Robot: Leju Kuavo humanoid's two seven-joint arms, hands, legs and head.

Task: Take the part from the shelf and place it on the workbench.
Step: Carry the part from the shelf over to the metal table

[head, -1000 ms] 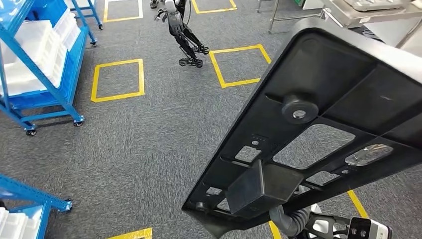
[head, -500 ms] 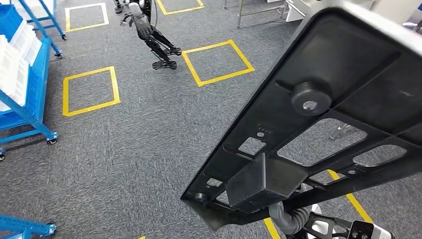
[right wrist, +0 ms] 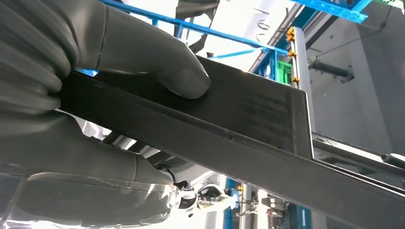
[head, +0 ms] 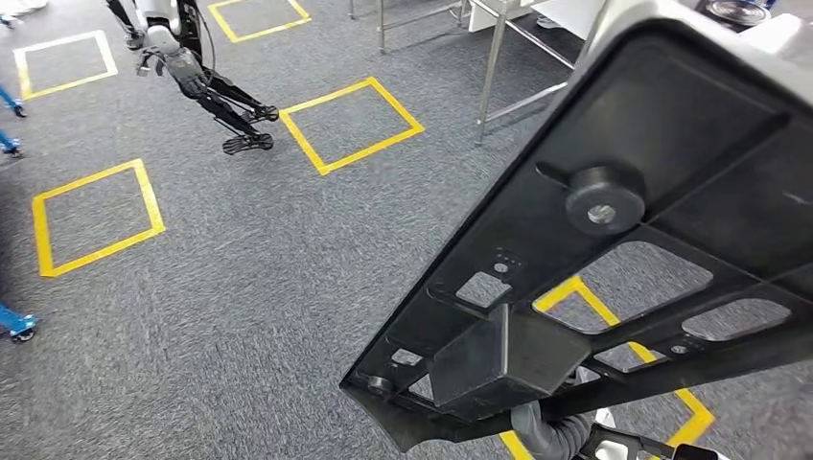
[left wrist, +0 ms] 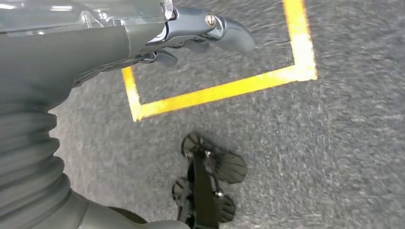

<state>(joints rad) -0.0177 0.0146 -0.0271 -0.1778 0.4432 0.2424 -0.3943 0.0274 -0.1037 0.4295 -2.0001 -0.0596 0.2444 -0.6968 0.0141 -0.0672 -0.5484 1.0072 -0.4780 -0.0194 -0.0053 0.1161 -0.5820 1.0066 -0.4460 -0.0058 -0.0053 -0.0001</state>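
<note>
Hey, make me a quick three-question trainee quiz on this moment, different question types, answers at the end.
1. True or false: the right hand grips the black plastic part.
2. What does the left hand hold? A) a white bin B) nothing C) the part
3. Fill in: yellow tape squares mark the grey ___.

Key: 1 true; 2 B; 3 carpet.

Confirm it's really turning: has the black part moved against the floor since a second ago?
Yes. The black part swung right with the turning robot: the yellow floor square slid left, while its place in view hardly changed.
</note>
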